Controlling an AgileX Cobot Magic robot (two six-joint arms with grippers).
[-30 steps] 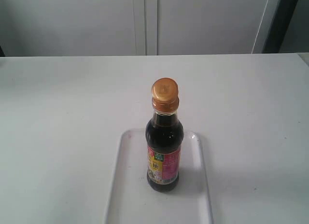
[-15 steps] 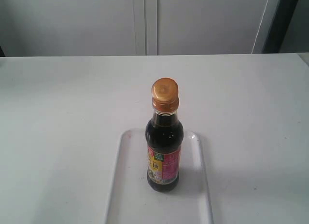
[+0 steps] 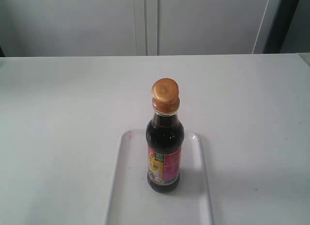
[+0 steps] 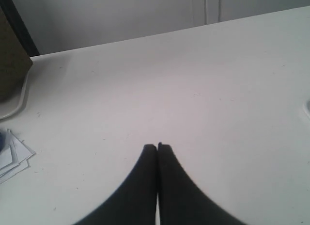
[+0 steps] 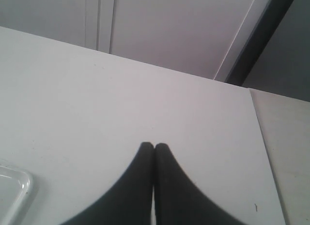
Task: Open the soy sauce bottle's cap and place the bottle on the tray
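Observation:
The soy sauce bottle (image 3: 164, 152) stands upright on the white tray (image 3: 128, 186) near the table's front, dark liquid inside and a red, yellow and green label low on its body. Its golden cap (image 3: 165, 95) sits on the neck. Neither arm shows in the exterior view. My left gripper (image 4: 157, 146) is shut with nothing between its black fingers, above bare table. My right gripper (image 5: 154, 145) is likewise shut and empty; a corner of the tray (image 5: 14, 191) shows beside it.
A pile of white papers (image 4: 12, 154) and a dark object on a pale base (image 4: 10, 65) lie at the edge of the left wrist view. The white table (image 3: 58, 104) ends at a grey cabinet wall (image 3: 145, 21) behind.

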